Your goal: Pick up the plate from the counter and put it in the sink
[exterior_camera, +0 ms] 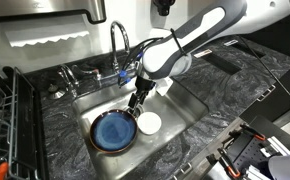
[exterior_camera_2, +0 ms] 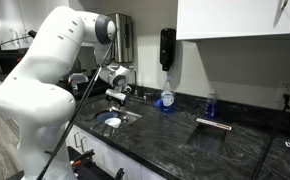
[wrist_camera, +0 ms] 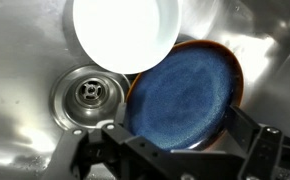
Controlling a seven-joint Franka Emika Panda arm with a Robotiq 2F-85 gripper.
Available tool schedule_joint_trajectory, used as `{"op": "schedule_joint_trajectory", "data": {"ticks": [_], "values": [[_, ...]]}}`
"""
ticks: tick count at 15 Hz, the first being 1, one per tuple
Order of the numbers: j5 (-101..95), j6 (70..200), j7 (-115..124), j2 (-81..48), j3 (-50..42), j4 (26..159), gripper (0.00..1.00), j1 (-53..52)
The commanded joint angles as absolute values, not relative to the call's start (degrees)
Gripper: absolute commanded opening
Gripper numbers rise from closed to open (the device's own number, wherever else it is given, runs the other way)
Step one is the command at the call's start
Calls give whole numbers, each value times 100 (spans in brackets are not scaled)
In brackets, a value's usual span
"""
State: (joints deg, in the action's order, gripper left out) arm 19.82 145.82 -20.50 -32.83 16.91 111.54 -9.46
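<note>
The round blue plate (exterior_camera: 113, 131) with its dark rim lies tilted in the steel sink (exterior_camera: 188, 98). In the wrist view the plate (wrist_camera: 180, 95) sits beside the round drain (wrist_camera: 85, 92). My gripper (exterior_camera: 137, 104) hangs inside the basin just above the plate's edge. In the wrist view its fingers (wrist_camera: 185, 138) are spread wide on either side of the plate and hold nothing. The gripper body hides the plate's near edge. The dark marbled counter (exterior_camera: 235, 80) surrounds the basin.
A small white round bowl (exterior_camera: 149, 122) lies in the sink touching the plate's rim and is glaring white in the wrist view (wrist_camera: 125, 30). The chrome gooseneck faucet (exterior_camera: 118, 42) stands behind the basin. A black dish rack (exterior_camera: 7, 125) stands on one side. A blue soap bottle (exterior_camera_2: 166, 99) stands on the counter.
</note>
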Motion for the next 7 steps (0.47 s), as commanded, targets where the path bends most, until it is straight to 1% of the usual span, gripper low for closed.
{"op": "schedule_joint_trajectory", "data": {"ticks": [1,7], "values": [[1506,14635,-1948,-2506,1716,11962,100,-896],[813,14824,-1622,-1783,1633,12660,100,-985]]}}
